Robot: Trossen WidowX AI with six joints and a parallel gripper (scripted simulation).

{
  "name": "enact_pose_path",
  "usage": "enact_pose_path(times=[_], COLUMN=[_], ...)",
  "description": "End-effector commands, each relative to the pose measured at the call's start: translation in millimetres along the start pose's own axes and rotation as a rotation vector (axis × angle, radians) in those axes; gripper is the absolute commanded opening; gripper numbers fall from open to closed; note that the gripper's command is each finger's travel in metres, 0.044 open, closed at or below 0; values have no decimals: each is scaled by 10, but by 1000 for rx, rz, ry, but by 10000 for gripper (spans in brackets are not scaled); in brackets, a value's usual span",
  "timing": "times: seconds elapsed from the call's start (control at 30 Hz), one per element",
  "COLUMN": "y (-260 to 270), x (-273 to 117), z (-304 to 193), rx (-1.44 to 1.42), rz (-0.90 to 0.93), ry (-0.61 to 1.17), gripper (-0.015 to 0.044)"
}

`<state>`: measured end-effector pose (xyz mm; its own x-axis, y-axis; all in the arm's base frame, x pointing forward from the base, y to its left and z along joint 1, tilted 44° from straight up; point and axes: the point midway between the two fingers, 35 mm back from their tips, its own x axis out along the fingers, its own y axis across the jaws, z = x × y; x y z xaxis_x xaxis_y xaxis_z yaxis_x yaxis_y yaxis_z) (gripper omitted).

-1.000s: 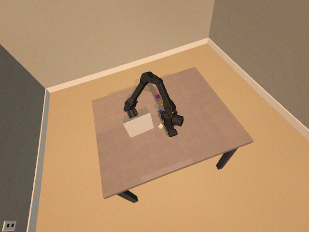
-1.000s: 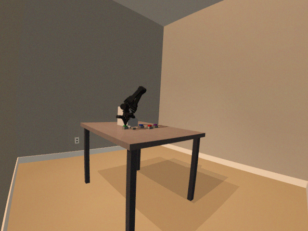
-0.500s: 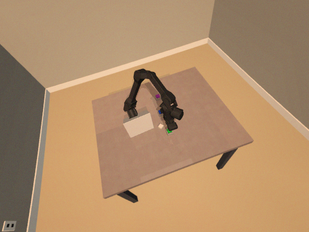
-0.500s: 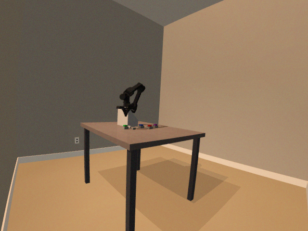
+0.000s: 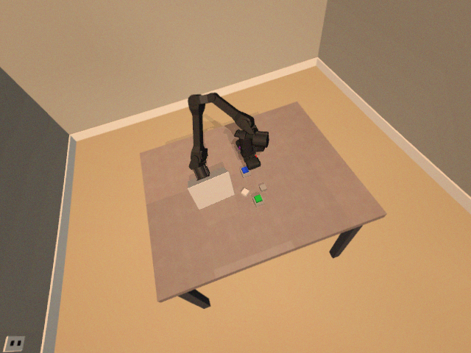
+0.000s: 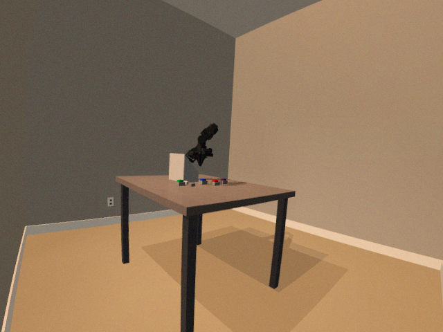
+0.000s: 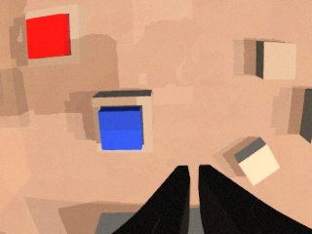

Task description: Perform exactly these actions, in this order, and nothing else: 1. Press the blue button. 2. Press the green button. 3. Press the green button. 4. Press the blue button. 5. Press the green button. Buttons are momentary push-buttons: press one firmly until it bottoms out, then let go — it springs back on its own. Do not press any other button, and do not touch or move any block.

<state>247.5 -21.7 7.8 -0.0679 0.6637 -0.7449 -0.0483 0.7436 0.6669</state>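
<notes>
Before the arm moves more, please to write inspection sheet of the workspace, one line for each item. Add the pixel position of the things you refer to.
Surface: brown table (image 5: 304,205) (image 6: 200,194), level, shadows across it.
Job's things: blue button (image 5: 244,170) (image 6: 203,180) (image 7: 121,129) and green button (image 5: 258,198) (image 6: 180,180), both caps raised.
Clutter: red button (image 6: 214,180) (image 7: 49,36), purple button (image 6: 223,179), two small loose blocks, pale upright box (image 5: 211,190) (image 6: 176,167).
Gripper: jaws nearly together, nothing between, above the table.
Cables: nothing seen.
Surroundings: plain walls, tan floor, wall socket (image 5: 14,343) (image 6: 110,201).

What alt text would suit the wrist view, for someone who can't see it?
The closed tips of a black gripper point in from the bottom edge, over no button. A blue button sits left of them, a red button at upper left, and two pale blocks on the right.
</notes>
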Motion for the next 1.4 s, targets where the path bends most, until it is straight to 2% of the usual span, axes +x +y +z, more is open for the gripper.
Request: enact_pose_path(times=[0.0, 0.2, 0.33, 0.4, 1.37], y=[432, 452, 465, 474, 486], x=[72, 101, 596, 693, 1022], z=[-153, -157, -155, -168, -174], rx=[15, 15, 15, 14, 15], rz=[24, 24, 25, 27, 28], ry=[10, 10, 10, 10, 10], gripper=[20, 20, 20, 20, 20])
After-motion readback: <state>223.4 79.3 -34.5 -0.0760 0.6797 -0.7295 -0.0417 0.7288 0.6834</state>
